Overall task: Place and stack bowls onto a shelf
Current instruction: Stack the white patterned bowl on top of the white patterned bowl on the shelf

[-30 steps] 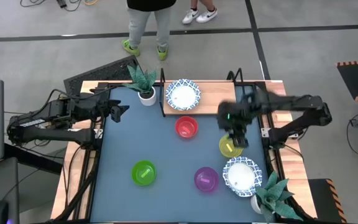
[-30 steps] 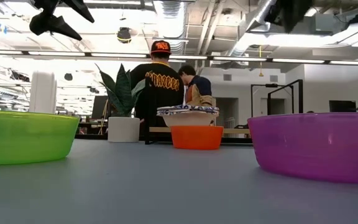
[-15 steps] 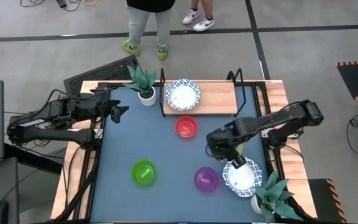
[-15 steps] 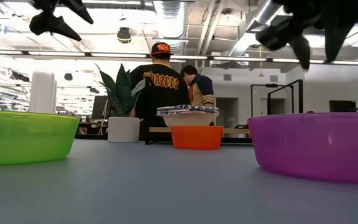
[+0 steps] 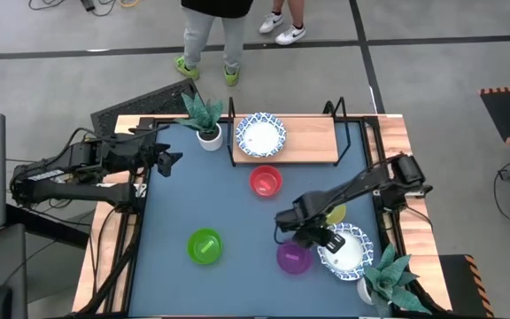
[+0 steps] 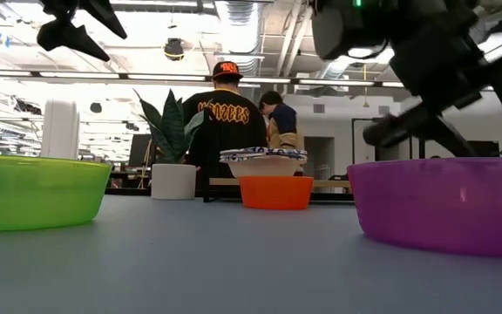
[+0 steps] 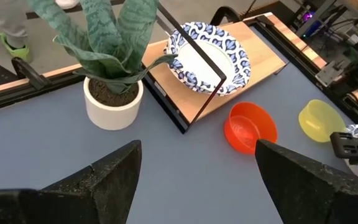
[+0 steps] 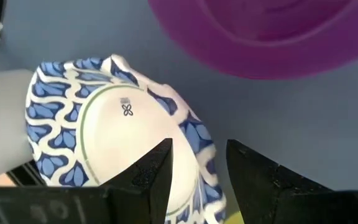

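A white bowl with a blue patterned rim (image 5: 260, 136) sits on the left end of the wooden shelf (image 5: 312, 140). A second one (image 5: 347, 250) rests on the table near the right near corner, with the purple bowl (image 5: 292, 257) beside it. Red (image 5: 266, 182) and green (image 5: 204, 245) bowls stand on the table, and the yellow bowl (image 5: 335, 213) is partly hidden by the right arm. My right gripper (image 8: 197, 168) is open, low over the near white bowl's rim (image 8: 197, 140). My left gripper (image 5: 165, 159) is open and waits high over the table's left far part. My right gripper comes at the near white bowl from above. One finger (image 8: 157, 171) is over the bowl's inside and the other (image 8: 253, 174) over the table outside it, on the side facing the purple bowl. I cannot tell whether either finger touches the rim. The bowl rests on the table.
One white plant pot (image 5: 209, 136) stands by the shelf's left end, another (image 5: 372, 285) at the right near corner beside the white bowl. The shelf's black frame (image 5: 336, 111) rises at its ends. People (image 6: 229, 122) stand beyond the far edge. Bare tabletop (image 5: 237, 217) lies between the bowls.
My right gripper has swung from over the yellow bowl toward the near edge and slightly left, coming down to the white bowl beside the purple one. The yellow bowl is still partly covered by it. No bowl has moved.
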